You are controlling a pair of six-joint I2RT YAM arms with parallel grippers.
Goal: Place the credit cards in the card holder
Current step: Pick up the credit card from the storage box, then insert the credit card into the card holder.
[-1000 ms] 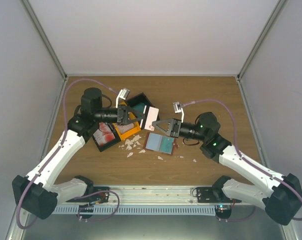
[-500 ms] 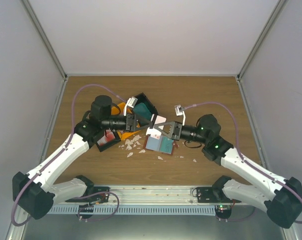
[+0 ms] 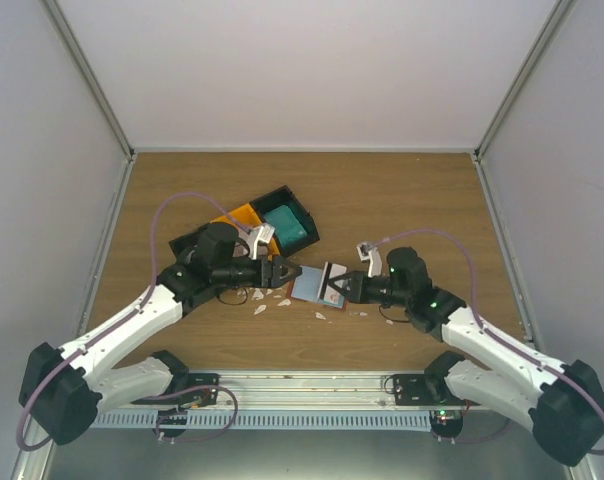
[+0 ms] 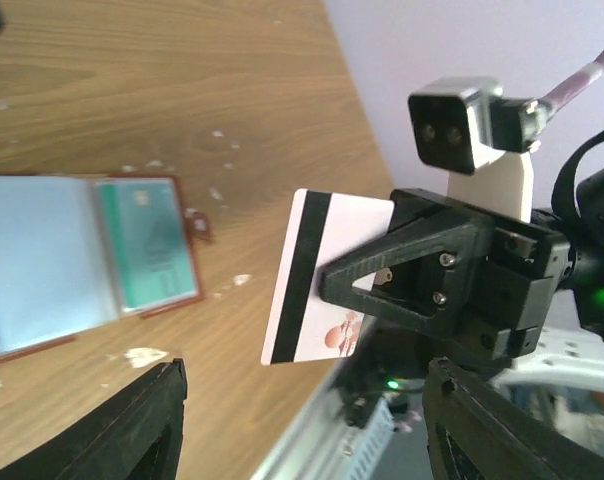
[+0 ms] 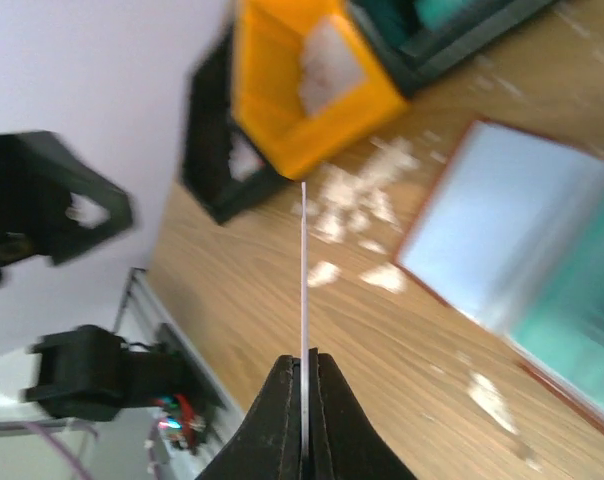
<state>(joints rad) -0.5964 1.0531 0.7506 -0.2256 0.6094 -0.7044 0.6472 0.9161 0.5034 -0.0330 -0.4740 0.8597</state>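
A white credit card (image 4: 317, 285) with a black stripe and red marks hangs in the air, and my right gripper (image 4: 382, 272) is shut on its edge. It shows edge-on as a thin card (image 5: 304, 260) between my right gripper's (image 5: 304, 362) fingers. My left gripper (image 4: 302, 425) stands open just short of it with nothing between its fingers. Below lies the card holder (image 4: 77, 262), spread open, with a teal card (image 4: 147, 245) in its pocket. From above, the right gripper (image 3: 340, 285) holds the card (image 3: 331, 278) over the card holder (image 3: 308, 288), facing the left gripper (image 3: 287, 272).
An orange bin (image 3: 244, 220) and a black bin (image 3: 288, 222) holding teal cards stand behind the left gripper. Small white scraps (image 3: 267, 298) litter the wood near the card holder. The metal rail (image 3: 312, 385) runs along the table's near edge.
My left gripper held the card, then opened and let go as my right gripper shut on it. Both arms have moved toward the near edge, over the card holder.
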